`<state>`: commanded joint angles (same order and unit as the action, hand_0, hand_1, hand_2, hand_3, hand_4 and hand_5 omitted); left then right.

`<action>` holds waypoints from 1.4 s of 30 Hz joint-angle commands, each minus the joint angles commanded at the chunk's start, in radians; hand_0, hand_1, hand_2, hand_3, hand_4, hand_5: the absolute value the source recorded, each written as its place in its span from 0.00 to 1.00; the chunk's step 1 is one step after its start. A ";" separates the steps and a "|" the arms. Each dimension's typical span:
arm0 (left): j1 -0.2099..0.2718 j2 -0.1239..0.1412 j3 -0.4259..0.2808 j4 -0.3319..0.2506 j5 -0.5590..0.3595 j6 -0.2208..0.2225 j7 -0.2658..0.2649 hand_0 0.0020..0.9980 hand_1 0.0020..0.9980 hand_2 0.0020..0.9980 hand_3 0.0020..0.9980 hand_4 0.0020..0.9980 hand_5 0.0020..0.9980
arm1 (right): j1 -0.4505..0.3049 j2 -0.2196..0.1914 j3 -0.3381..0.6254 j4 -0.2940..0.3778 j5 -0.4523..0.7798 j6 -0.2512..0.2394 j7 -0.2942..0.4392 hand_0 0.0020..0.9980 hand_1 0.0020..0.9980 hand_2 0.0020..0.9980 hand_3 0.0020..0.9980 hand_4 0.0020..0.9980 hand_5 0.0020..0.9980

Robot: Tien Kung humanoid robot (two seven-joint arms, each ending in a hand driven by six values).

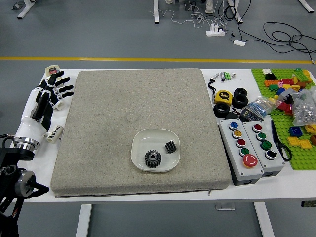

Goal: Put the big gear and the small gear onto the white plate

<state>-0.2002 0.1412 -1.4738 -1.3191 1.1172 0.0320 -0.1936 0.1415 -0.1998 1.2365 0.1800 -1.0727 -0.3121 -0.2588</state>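
Observation:
The white plate [155,136] lies on the grey-beige mat, right of its middle and toward the near edge. On it rest both gears: the big dark gear [153,158] at the lower left and the small black gear [171,146] at the right, with a little space between them. Off the mat's left side, well away from the plate, my left hand [63,87] is over the table's left edge with its fingers spread and holding nothing. The right hand does not show.
Two button boxes [241,152] stand right of the mat [113,113]. Behind them are a yellow tape measure [223,97] and black rings. A green brick board [302,160] fills the far right. A white bottle [55,134] lies beside the left arm.

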 joint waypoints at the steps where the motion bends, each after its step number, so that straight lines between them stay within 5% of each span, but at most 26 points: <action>1: 0.000 -0.001 -0.001 0.000 0.002 -0.001 0.000 0.49 0.65 0.75 0.79 0.86 0.86 | 0.000 0.000 0.000 0.000 0.000 0.000 0.000 0.60 0.61 0.70 0.56 0.75 0.66; 18: 0.005 -0.019 -0.043 -0.004 0.043 -0.013 0.011 0.49 0.65 0.74 0.78 0.86 0.90 | 0.008 -0.004 0.006 0.000 -0.006 0.000 0.001 0.60 0.61 0.70 0.56 0.75 0.66; 42: 0.007 -0.010 -0.067 -0.025 0.098 -0.037 0.031 0.47 0.65 0.74 0.78 0.87 0.91 | 0.018 -0.009 0.000 0.000 0.007 0.000 0.006 0.60 0.61 0.70 0.55 0.75 0.66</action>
<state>-0.1931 0.1312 -1.5408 -1.3438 1.2154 -0.0055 -0.1624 0.1593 -0.2084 1.2365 0.1800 -1.0659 -0.3121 -0.2533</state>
